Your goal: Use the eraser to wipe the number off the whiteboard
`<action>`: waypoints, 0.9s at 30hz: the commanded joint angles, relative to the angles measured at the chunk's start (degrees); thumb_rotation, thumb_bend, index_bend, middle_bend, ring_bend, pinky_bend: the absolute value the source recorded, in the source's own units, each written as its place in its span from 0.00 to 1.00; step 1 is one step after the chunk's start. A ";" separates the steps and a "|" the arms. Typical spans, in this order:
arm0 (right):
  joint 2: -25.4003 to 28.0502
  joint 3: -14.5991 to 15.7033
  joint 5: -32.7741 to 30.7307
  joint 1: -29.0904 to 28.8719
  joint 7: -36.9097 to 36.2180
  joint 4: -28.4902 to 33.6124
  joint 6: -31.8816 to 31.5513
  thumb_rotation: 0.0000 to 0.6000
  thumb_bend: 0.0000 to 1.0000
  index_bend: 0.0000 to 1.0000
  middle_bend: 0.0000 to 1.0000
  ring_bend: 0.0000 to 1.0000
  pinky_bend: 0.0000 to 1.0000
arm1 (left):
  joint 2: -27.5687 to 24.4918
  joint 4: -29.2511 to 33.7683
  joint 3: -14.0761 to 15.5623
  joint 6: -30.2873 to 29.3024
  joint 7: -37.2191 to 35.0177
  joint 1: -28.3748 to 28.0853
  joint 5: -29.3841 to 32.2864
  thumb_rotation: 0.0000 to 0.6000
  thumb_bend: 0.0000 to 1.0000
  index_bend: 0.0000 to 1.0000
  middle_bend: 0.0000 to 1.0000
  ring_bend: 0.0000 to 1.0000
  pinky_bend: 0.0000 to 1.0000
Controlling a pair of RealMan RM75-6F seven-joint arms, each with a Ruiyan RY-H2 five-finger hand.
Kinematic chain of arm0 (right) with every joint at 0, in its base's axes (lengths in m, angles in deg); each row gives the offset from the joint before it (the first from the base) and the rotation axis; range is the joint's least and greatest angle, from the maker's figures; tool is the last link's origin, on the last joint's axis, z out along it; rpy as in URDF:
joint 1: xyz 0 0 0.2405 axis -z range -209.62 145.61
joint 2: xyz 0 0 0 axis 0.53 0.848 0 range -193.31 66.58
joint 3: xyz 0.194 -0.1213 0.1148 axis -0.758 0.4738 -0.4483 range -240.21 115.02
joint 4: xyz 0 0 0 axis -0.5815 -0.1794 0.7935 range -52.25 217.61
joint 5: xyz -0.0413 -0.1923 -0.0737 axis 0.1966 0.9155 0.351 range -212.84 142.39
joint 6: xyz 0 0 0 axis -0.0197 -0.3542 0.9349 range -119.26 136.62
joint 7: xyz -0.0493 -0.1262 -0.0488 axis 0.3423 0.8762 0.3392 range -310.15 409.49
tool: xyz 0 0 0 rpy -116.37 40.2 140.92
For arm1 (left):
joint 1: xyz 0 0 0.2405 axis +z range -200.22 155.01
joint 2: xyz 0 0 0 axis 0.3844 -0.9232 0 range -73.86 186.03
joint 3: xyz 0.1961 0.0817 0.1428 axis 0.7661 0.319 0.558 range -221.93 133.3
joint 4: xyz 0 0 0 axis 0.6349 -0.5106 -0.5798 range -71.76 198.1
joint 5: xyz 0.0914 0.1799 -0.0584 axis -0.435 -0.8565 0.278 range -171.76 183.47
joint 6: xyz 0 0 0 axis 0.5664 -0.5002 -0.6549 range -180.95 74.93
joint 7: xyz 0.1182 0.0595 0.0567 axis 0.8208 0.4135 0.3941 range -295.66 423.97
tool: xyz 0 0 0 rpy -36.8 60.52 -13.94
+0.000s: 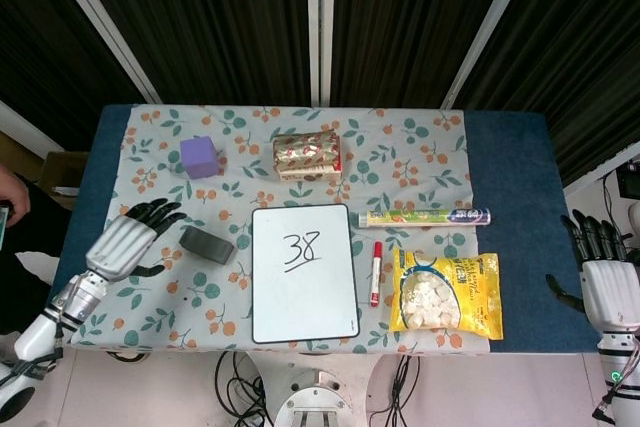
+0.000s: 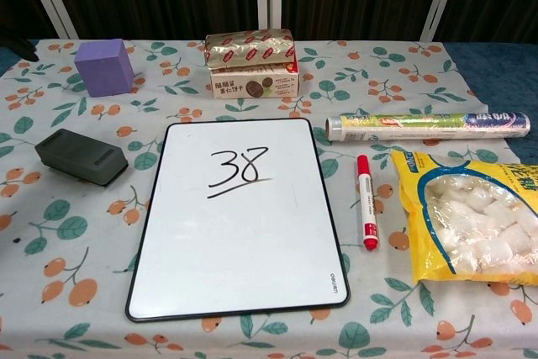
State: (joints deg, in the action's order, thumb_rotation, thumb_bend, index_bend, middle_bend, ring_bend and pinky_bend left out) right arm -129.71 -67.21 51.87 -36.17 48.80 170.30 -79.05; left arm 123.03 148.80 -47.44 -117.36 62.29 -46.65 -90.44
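Observation:
A whiteboard [image 1: 304, 274] [image 2: 239, 220] lies flat at the table's front middle, with "38" [image 1: 300, 248] [image 2: 239, 168] written and underlined on it. Left of the board lies the dark grey eraser [image 1: 206, 244] [image 2: 81, 156]. My left hand [image 1: 128, 240] hovers over the tablecloth just left of the eraser, fingers spread and empty, apart from it. My right hand [image 1: 605, 282] stays off the table's right edge, fingers apart, holding nothing. The chest view shows only a dark fingertip [image 2: 18, 44] at its upper left edge.
A red marker [image 1: 376, 272] lies right of the board, beside a yellow snack bag [image 1: 446, 294]. A wrapped roll [image 1: 424, 217] lies behind them. A purple cube [image 1: 200, 157] and stacked snack boxes [image 1: 307, 155] stand at the back. A person's hand [image 1: 12, 197] shows at the left edge.

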 commanded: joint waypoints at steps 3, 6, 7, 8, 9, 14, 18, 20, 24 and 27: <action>0.47 -0.08 -0.04 0.38 -0.07 0.44 -0.55 1.00 0.16 0.00 0.00 0.00 0.00 | 6.69 -7.42 0.67 4.52 -6.36 -4.22 1.16 1.00 0.06 0.14 0.05 0.09 0.23; 0.54 -0.01 -0.12 0.58 -0.09 0.30 -0.69 1.00 0.16 0.00 0.00 0.00 0.00 | 7.87 -9.28 1.59 6.22 -7.92 -5.48 1.18 1.00 0.06 0.14 0.05 0.09 0.24; 0.53 -0.01 -0.19 0.64 -0.16 0.26 -0.70 1.00 0.16 0.00 0.00 0.00 0.00 | 8.23 -9.80 1.82 6.55 -8.20 -5.82 1.12 1.00 0.07 0.14 0.06 0.09 0.24; 0.51 0.00 -0.26 0.70 -0.30 0.19 -0.72 1.00 0.16 0.00 0.00 0.00 0.00 | 8.67 -10.54 2.18 7.26 -8.33 -6.32 1.10 1.00 0.08 0.14 0.07 0.09 0.24; 0.48 0.01 -0.30 0.74 -0.37 0.11 -0.70 1.00 0.16 0.00 0.00 0.00 0.00 | 8.94 -11.02 2.41 7.93 -8.27 -6.72 1.19 1.00 0.08 0.14 0.08 0.09 0.24; 0.31 0.04 -0.49 0.94 -0.78 -0.35 -0.73 1.00 0.16 0.00 0.00 0.00 0.00 | 10.54 -12.57 3.43 10.27 -7.81 -8.61 1.34 1.00 0.13 0.14 0.11 0.09 0.25; 0.40 -0.07 -0.75 1.00 -1.08 -0.55 -0.65 1.00 0.16 0.00 0.00 0.00 0.00 | 11.91 -13.66 3.55 10.45 -6.71 -9.41 1.70 1.00 0.19 0.16 0.14 0.11 0.27; 0.45 -0.13 -0.80 1.00 -1.24 -0.58 -0.62 1.00 0.16 0.00 0.00 0.00 0.00 | 12.43 -13.91 3.40 10.01 -6.41 -9.57 2.08 1.00 0.21 0.19 0.17 0.14 0.29; 0.43 -0.20 -0.90 0.94 -1.45 -0.77 -0.42 1.00 0.16 0.00 0.00 0.00 0.00 | 12.88 -14.16 3.45 9.35 -5.57 -9.79 2.55 1.00 0.23 0.27 0.22 0.18 0.32; 0.29 -0.20 -0.88 0.82 -1.58 -0.95 -0.19 1.00 0.16 0.00 0.00 0.00 0.00 | 13.12 -14.37 3.77 9.48 -5.38 -10.00 2.90 1.00 0.24 0.30 0.23 0.20 0.33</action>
State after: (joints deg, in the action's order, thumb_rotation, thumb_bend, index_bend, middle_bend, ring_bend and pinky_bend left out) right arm -129.42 -67.41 50.98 -35.34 47.23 169.36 -79.25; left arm 136.10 134.48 -43.73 -107.91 56.87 -56.60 -87.60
